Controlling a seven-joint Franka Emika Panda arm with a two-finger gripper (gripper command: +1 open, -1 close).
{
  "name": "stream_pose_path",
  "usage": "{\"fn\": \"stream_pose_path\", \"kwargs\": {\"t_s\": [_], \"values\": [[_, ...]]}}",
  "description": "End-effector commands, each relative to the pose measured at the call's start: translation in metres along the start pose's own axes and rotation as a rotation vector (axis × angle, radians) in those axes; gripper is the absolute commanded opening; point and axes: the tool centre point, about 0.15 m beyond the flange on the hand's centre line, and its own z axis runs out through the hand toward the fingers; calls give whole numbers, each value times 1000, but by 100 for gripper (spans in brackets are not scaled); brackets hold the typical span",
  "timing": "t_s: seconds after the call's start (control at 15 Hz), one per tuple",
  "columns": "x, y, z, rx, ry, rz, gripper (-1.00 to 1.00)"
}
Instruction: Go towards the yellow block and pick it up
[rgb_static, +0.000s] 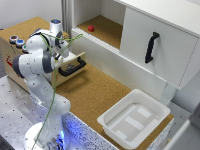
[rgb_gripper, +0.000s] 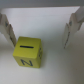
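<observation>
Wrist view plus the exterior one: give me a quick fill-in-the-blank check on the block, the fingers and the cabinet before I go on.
1. The block between the fingers is ____ in colour.
2. The fingers are ____, not yet closed on the block.
3. In the exterior view, the small cube inside the cabinet is ____.
4. The tray is ____ in colour.

Missing words: yellow; open; red; white

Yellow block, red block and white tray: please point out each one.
yellow block (rgb_gripper: 28, 51), wrist view, top face.
red block (rgb_static: 91, 28), exterior view, its middle.
white tray (rgb_static: 113, 116), exterior view, near rim.
</observation>
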Motion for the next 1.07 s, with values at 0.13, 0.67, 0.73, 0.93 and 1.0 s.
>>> {"fn": "stream_pose_path", "kwargs": {"t_s": [0.13, 0.67, 0.73, 0.93, 1.0], "values": [[-34, -9, 4, 43, -1, -3, 100], [-49, -24, 0, 46, -18, -16, 100], [-47, -24, 4, 47, -19, -18, 100], [-35, -19, 11, 37, 0, -7, 100], [-29, -16, 11, 32, 10, -3, 100]]}}
